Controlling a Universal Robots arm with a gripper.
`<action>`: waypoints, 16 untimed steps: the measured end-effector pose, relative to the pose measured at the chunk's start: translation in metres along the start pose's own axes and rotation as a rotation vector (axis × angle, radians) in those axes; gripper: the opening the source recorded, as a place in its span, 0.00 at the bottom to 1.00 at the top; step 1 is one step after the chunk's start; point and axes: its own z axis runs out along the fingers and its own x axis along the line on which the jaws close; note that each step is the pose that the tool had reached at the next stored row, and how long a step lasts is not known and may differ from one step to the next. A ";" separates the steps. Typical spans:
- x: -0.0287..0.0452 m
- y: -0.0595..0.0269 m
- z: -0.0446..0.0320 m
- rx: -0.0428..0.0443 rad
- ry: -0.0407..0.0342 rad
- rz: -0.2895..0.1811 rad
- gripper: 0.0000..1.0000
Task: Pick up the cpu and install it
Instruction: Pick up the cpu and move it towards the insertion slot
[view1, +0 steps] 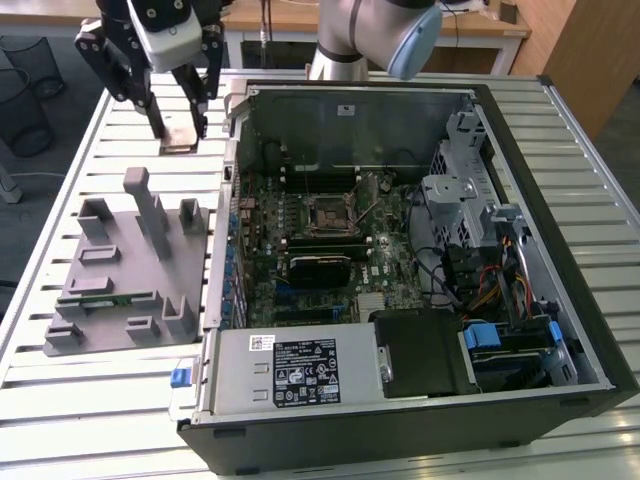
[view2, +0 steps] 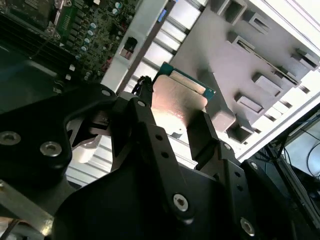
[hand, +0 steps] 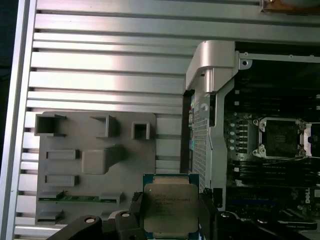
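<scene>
**CPU Held in Gripper, Outside the Chassis**

The gripper (view1: 181, 128) was closed on the cpu (view1: 181, 137), with one finger against each of two opposite edges of the chip. In the first wrist view, the cpu (hand: 170, 207) sat between the two black fingers (hand: 136, 216) with its silver metal top facing the camera and its thin green rim visible along the edges. In the second wrist view, the cpu (view2: 182, 97) appeared clamped in the same way, raised off the surface beneath it.

In the exterior view, the gripper and chip were positioned above the slatted metal table (view1: 90, 410), to the exterior view's left of the open computer case (view1: 350, 115) and apart from it. The gray parts fixture (view1: 110, 290) lay flat on the table beside the case. A narrow green memory stick (view1: 100, 296) rested in a slot of the fixture.

The motherboard socket (view1: 333, 213) lay inside the case with its frame open. The cpu was well apart from the socket.
</scene>
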 end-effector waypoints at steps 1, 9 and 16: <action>-0.0037 -0.0001 -0.0001 0.0000 0.0001 0.000 0.53; -0.0314 -0.0010 -0.0001 -0.0004 0.0000 0.000 0.53; -0.0519 -0.0017 -0.0002 -0.0003 0.0001 0.000 0.53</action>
